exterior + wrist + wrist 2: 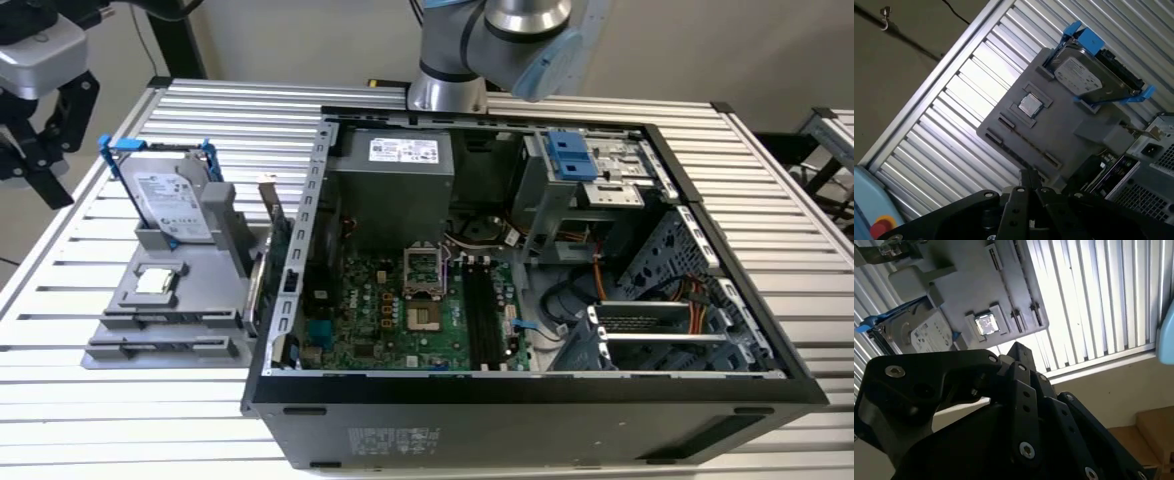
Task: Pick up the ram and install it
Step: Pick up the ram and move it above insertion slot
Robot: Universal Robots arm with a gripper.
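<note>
Exterior view: the open black computer case (534,425) holds a green motherboard (380,325); the grey plastic holder tray (180,300) beside it carries a blue-framed silver hard drive (174,200). Second wrist view: black gripper (1016,347), jaws pressed together, empty. First wrist view: a square silver chip (1030,105) sits in the tray's recess. Where the grey-green ram stick lies, I cannot tell

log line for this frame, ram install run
gripper: raised, at the exterior view's left of grey holder | hard drive: standing in holder | computer case: open

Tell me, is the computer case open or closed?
Open. In the exterior view the computer case has no side panel on top, and the motherboard inside lies in plain sight.
</note>
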